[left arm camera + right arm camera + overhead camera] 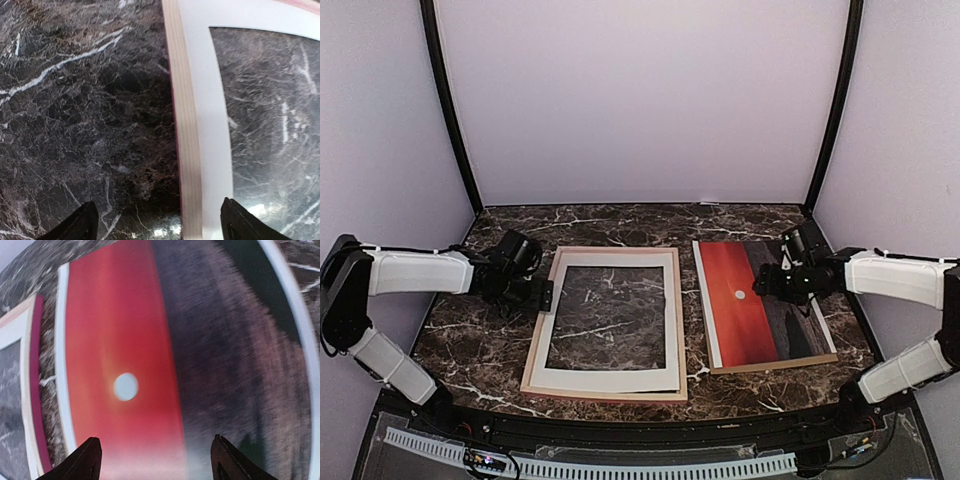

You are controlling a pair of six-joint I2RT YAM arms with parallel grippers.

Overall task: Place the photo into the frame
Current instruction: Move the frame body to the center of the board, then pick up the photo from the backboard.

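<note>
I am looking down on a dark marble table (490,350) inside pale lilac walls.

Risks, in my judgement:
- The photo (730,320) is lying flat and thin, so the fingers may be skating over it or creasing an edge rather than lifting it.
- A brown edge (770,366) is showing along its near side. Whatever lies under the print may be coming up with it.
- A white mat (610,379) is sitting inside the frame (604,396), so the print may be landing crooked on top.
- The left hand (545,295) is hanging open at the frame's left rail, and a nudge there would be skewing the target.
- The right wrist view is blurring, which is weakening my depth judgement.

Position: the photo is resting to the right of the frame, just beside it and apart. The right hand (767,283) is hovering over the print's far right part, fingers spread and gripping nothing, with the white sun (125,386) slightly left of its centre line.
</note>
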